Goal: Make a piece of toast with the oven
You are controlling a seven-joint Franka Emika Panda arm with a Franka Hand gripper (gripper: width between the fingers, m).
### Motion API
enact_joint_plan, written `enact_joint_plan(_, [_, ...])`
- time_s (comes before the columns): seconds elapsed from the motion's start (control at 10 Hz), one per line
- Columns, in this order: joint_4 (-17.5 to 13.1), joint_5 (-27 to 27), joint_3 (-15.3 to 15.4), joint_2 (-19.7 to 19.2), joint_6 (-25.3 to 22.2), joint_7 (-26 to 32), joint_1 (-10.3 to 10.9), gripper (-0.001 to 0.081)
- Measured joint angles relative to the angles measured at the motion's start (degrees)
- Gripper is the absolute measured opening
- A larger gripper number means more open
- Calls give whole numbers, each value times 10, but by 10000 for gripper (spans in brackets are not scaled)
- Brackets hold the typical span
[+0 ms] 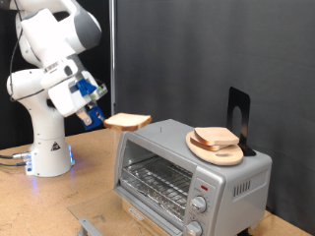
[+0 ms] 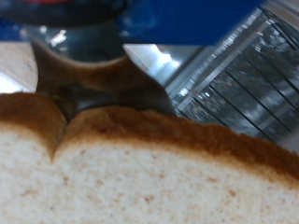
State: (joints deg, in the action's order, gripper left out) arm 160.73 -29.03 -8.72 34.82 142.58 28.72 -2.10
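The white Panda arm [image 1: 49, 59] stands tall at the exterior view's left, its base [image 1: 49, 157] planted near the left edge of the wooden surface [image 1: 59, 202]. The silver-grey toaster oven [image 1: 192, 172] sits toward the surface's right edge, its glass door down and open at the front, the wire rack [image 1: 157, 180] showing inside. Two round knobs [image 1: 200, 214] are stacked on the front panel, with a small red mark [image 1: 204, 185] above them.

On the oven's roof rests a round wooden plate [image 1: 217, 149] carrying more bread slices [image 1: 216, 137], and a black stand [image 1: 237, 113] rises just behind it.

Now the action: the tool [image 1: 98, 118], with its blue fittings, hangs in the air between the arm's base and the oven, pinching the piece of toast [image 1: 127, 121] by one edge. The slice juts out flat toward the oven, hovering above the oven's upper left corner, clear of the roof and well above the surface.

Only the exterior view gives that layout. The wrist view trades it for a close-up: the slice [image 2: 140, 173] fills the lower half, pale crumb with a light-brown crust and a notch in its edge. Dark, blurred tool parts sit just behind the crust, too soft to make out individual fingers. Beyond the bread, the wrist view catches the oven's rack bars [image 2: 234, 79] shining through the opening.
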Motion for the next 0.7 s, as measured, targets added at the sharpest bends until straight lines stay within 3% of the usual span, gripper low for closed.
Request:
enact_joint_plan(0.3, [8, -22, -36, -54, 63, 50, 1, 425])
enact_joint_plan(0.7, [-22, -68, -81, -118, 68, 125, 16, 425])
